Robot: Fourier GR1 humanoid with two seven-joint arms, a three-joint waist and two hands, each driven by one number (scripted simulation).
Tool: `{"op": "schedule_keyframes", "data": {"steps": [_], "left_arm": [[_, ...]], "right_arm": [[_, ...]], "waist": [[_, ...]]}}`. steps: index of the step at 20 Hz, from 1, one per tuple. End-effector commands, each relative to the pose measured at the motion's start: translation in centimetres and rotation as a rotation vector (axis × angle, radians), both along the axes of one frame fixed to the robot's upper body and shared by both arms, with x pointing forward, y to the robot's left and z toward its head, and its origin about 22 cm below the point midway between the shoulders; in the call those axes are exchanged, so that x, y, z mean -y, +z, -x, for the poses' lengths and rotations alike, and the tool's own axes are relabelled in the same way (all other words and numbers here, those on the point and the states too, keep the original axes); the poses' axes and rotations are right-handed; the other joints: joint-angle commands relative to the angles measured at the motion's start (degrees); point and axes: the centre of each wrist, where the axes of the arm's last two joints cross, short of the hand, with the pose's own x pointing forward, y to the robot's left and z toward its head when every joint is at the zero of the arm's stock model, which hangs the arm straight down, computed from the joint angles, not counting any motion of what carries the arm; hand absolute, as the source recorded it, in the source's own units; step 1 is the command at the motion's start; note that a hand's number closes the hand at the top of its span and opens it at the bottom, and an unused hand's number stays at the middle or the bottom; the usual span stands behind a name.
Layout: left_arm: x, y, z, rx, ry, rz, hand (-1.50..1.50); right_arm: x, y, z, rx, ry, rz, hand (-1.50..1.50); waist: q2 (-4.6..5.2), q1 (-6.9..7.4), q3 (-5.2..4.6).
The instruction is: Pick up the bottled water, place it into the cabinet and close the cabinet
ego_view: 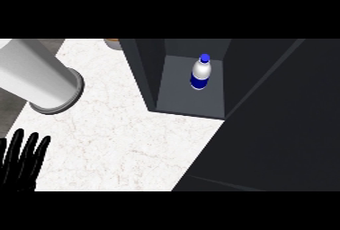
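White marble counter (133,134) bears an open cabinet (147,67) holding upright bottled water (200,74); far left of it, the left hand (20,164) rests with fingers straight and spread.

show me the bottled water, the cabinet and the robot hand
blue-capped white water bottle (200,71), head view, white body
dark grey box cabinet (189,99), head view, inner floor
black left robot hand (19,170), head view, palm

- White-and-blue plastic water bottle (200,72) stands upright inside dark grey box cabinet (147,72), at 12 o'clock on white marble counter (126,143).
- Dark flat cabinet door (279,134): 4 o'clock.
- Large grey cylinder (40,76): 10 o'clock.
- Black left hand (20,159): 8 o'clock.
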Motion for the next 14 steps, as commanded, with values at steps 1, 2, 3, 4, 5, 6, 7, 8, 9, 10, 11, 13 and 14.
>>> {"op": "schedule_keyframes", "data": {"steps": [1,2,3,4,5,6,7,8,9,10,11,13,14], "left_arm": [[-0.4,-0.1,0.1,-0.006,-0.001,-0.001,-1.50],[-0.3,-0.2,0.1,-0.003,0.009,0.007,-1.50],[-0.2,-0.5,0.0,-0.009,-0.002,0.006,-1.50],[-0.1,0.1,-0.1,0.013,-0.021,0.013,-1.50],[-0.2,-0.5,0.1,-0.013,-0.008,0.008,-1.50],[-0.3,-0.3,0.3,-0.015,-0.032,0.013,-1.50],[-0.1,-0.5,0.0,-0.002,-0.033,0.011,-1.50],[-0.3,-0.4,-0.2,-0.012,-0.036,0.012,-1.50],[0.0,-0.7,-0.1,-0.013,-0.041,0.014,-1.50],[-0.4,-0.3,-0.1,0.009,-0.043,0.015,-1.50],[-0.3,-0.4,-0.2,-0.012,-0.036,0.020,-1.50],[-0.1,0.2,-0.6,0.007,-0.049,0.028,-1.50],[-0.7,-0.7,-0.2,-0.022,-0.048,0.025,-1.50]], "right_arm": [[-0.3,-1.2,-3.0,-0.117,-0.297,-0.083,1.50],[-0.3,-0.9,-3.3,-0.105,-0.313,-0.090,1.50],[-0.2,-1.1,-4.1,-0.117,-0.337,-0.088,1.50],[0.1,-1.4,-5.0,-0.124,-0.373,-0.086,1.50],[-0.1,-1.0,-5.5,-0.123,-0.387,-0.099,1.50],[-0.1,-1.3,-6.5,-0.138,-0.413,-0.093,1.50],[-0.5,-1.3,-7.5,-0.150,-0.437,-0.101,1.50],[-1.4,-0.9,-8.5,-0.144,-0.449,-0.096,1.50],[-1.6,-0.7,-9.7,-0.156,-0.476,-0.094,1.50],[-2.0,-0.9,-10.9,-0.164,-0.505,-0.086,1.50],[-2.5,-0.5,-12.0,-0.176,-0.530,-0.093,1.50],[-3.5,0.1,-14.6,-0.198,-0.542,-0.087,1.50],[-4.4,0.9,-15.4,-0.192,-0.559,-0.096,1.50]], "waist": [[0.52,-0.34,0.19],[0.43,-0.01,0.13],[0.51,-0.02,0.13],[0.58,0.76,0.24],[0.38,0.95,0.20],[0.33,1.98,0.23],[0.37,1.54,0.28],[0.13,1.22,0.34],[0.35,1.61,0.34],[0.22,2.65,0.40],[0.14,2.09,0.46],[0.16,1.82,0.61],[-0.13,2.13,0.52]]}}
